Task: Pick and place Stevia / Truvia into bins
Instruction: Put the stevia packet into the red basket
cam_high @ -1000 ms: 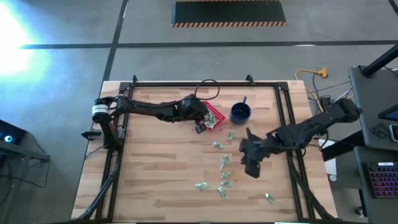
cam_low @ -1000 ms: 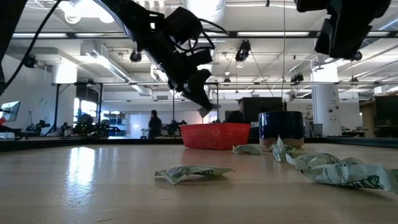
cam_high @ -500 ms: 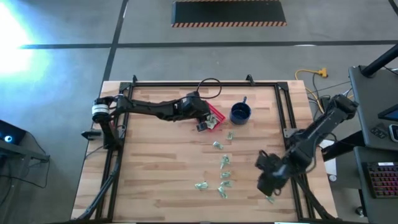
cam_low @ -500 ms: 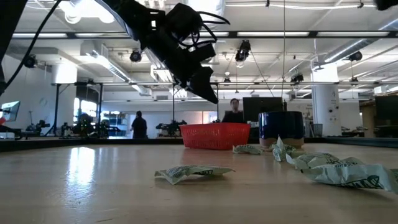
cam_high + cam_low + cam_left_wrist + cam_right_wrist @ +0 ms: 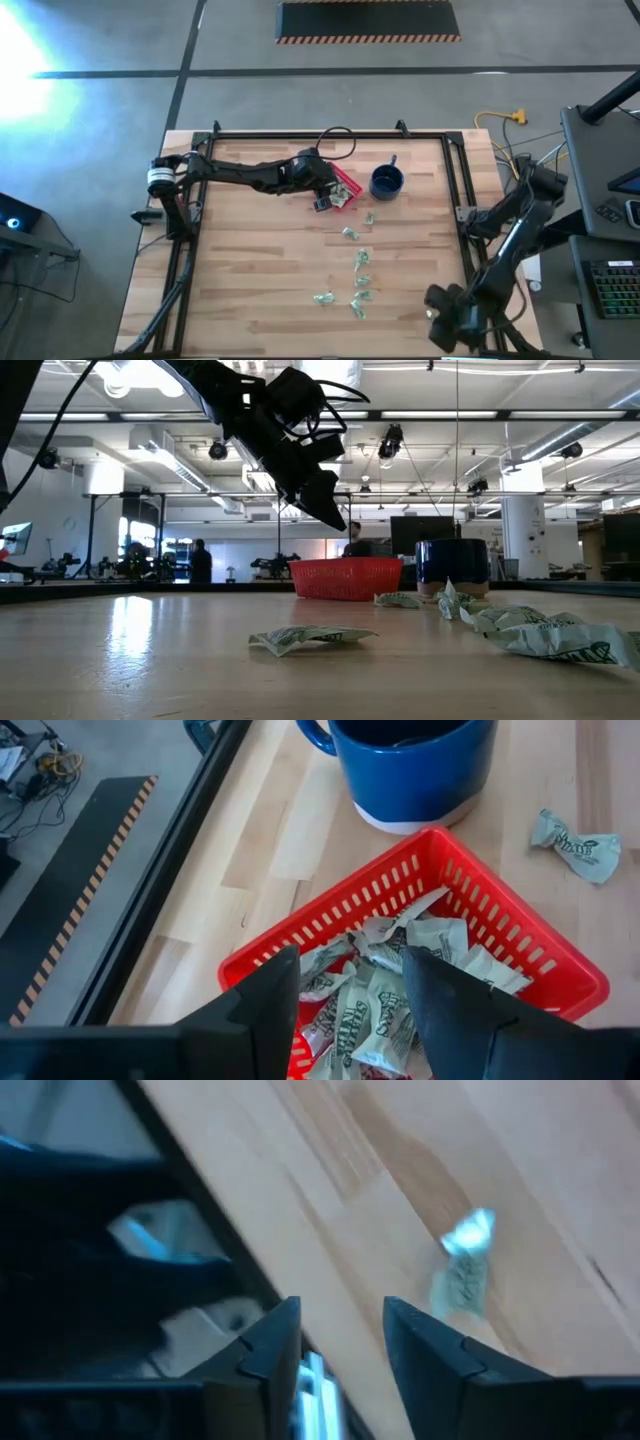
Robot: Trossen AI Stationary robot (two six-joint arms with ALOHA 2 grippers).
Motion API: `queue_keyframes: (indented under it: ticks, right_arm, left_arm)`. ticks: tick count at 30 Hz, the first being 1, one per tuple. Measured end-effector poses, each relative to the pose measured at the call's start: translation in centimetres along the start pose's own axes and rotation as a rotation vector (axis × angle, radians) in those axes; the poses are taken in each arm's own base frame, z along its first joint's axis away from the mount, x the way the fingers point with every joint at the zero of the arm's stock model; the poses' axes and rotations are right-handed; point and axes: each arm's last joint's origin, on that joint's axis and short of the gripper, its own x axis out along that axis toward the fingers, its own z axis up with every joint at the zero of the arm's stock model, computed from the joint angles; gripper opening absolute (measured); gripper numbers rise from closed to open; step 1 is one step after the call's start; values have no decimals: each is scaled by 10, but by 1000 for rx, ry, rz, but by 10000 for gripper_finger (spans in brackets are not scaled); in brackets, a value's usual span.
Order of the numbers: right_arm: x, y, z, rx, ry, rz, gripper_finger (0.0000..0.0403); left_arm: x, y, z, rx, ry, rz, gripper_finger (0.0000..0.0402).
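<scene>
Right tool (image 5: 340, 1345) swung to table corner, open, empty.

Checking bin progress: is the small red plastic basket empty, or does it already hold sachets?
Not empty. The red plastic basket holds several pale green-and-white paper sachets, piled together in the left wrist view.

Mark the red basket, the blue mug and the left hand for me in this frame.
red basket (image 5: 520, 935): left wrist view, on its slotted side wall.
blue mug (image 5: 415, 765): left wrist view, on its outer wall.
left hand (image 5: 350, 995): left wrist view, midway between its open fingertips, above the basket.
</scene>
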Motion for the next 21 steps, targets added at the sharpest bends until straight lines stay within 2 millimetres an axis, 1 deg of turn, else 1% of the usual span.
queue_keyframes:
  ticks: [5,8,10,13,17,21]
  right_arm:
    - [27,3,-5,-5,53,-105,160]
    - [39,5,-7,-3,49,-143,164]
    - [43,8,-8,11,45,-166,162]
    - [44,13,-9,19,36,-210,155]
    - [36,20,-10,-5,-9,-255,145]
    - [29,19,-12,-33,-84,-305,137]
  left_arm:
    - [-1,0,0,-2,-1,0,163]
    - [-3,1,1,-18,-6,0,163]
    - [-4,1,2,-33,-10,1,163]
    - [-4,1,2,-45,-11,1,163]
    - [-5,2,3,-55,-14,1,163]
    - [-5,2,3,-55,-15,1,163]
